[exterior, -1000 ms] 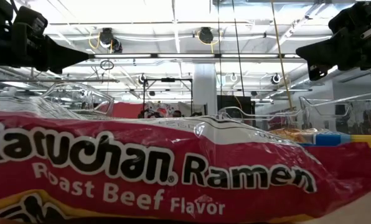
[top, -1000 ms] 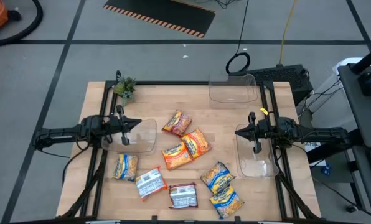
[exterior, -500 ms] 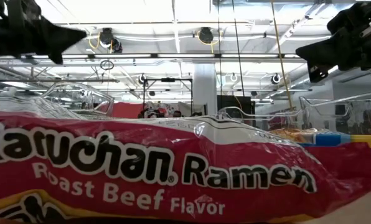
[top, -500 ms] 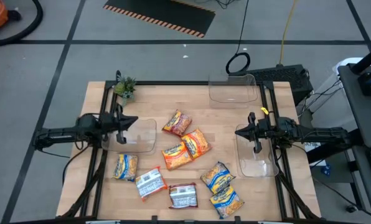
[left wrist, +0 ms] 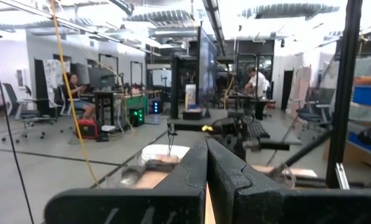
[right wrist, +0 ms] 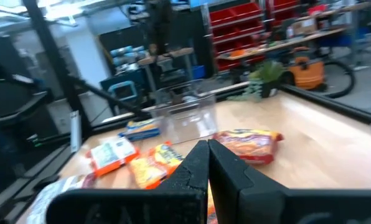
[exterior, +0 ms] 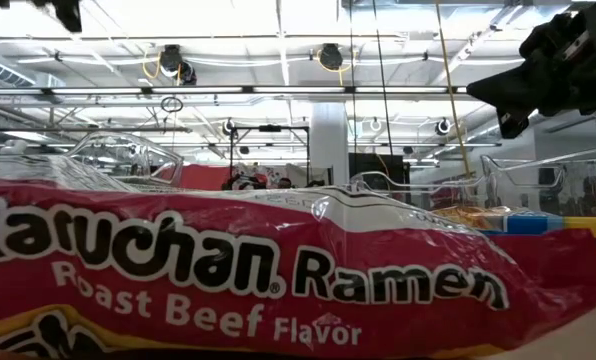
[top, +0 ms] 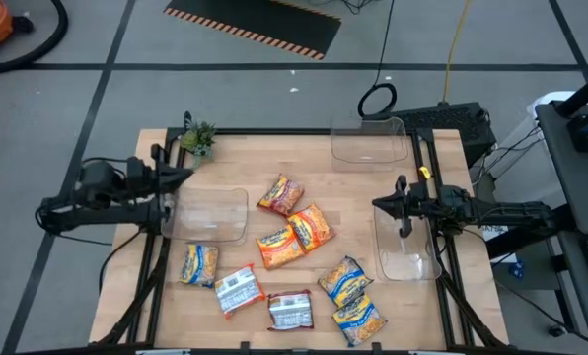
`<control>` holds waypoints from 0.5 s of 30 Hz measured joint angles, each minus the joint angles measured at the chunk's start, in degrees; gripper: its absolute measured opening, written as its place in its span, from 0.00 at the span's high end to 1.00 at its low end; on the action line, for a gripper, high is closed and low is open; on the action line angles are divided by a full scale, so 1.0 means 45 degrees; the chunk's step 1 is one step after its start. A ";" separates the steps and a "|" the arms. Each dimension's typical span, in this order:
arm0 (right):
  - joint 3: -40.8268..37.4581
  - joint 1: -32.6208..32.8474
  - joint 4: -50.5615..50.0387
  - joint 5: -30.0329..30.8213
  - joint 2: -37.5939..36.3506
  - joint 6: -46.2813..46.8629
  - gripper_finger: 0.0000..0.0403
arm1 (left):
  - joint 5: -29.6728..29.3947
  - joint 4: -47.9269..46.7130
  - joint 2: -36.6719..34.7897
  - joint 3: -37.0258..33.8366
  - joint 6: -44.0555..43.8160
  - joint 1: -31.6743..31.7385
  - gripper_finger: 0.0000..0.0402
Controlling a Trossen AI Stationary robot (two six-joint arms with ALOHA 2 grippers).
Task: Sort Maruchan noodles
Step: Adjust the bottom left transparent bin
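Observation:
Several Maruchan packets lie flat on the wooden table in the high view. The orange-red ones [top: 280, 194] [top: 311, 227] [top: 279, 248] are in the middle. The yellow-and-blue ones [top: 199, 263] [top: 344, 279] [top: 359, 319] and the silver-white ones [top: 238, 289] [top: 290, 310] lie nearer the near edge. One red packet [exterior: 278, 270] fills the low view. My left gripper [top: 185, 175] [left wrist: 206, 149] is shut and empty, high at the table's left edge near the plant. My right gripper [top: 376, 204] [right wrist: 208, 149] is shut and empty, above the right bin's far end.
Three clear plastic bins stand on the table: one at the left [top: 213, 214], one at the far edge [top: 370, 140], one at the right [top: 405, 245]. A small potted plant [top: 197, 138] sits at the far left corner. Black frame rails [top: 156, 256] run along both sides.
My left arm has drawn back from above the left bin toward the table's left edge and risen, leaving the low view almost entirely. Its tip now points across the table. The packets and bins have not moved.

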 joint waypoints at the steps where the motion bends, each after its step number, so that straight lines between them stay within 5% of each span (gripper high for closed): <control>1: 0.0001 0.0000 0.0000 0.0120 0.0002 -0.0007 1.00 | -0.0062 0.0081 0.0288 0.0282 -0.0046 0.0003 0.99; 15: -0.0002 0.0000 0.0648 0.0702 -0.0002 0.0162 1.00 | 0.0795 0.2562 0.5761 0.1346 0.0021 -0.1475 0.99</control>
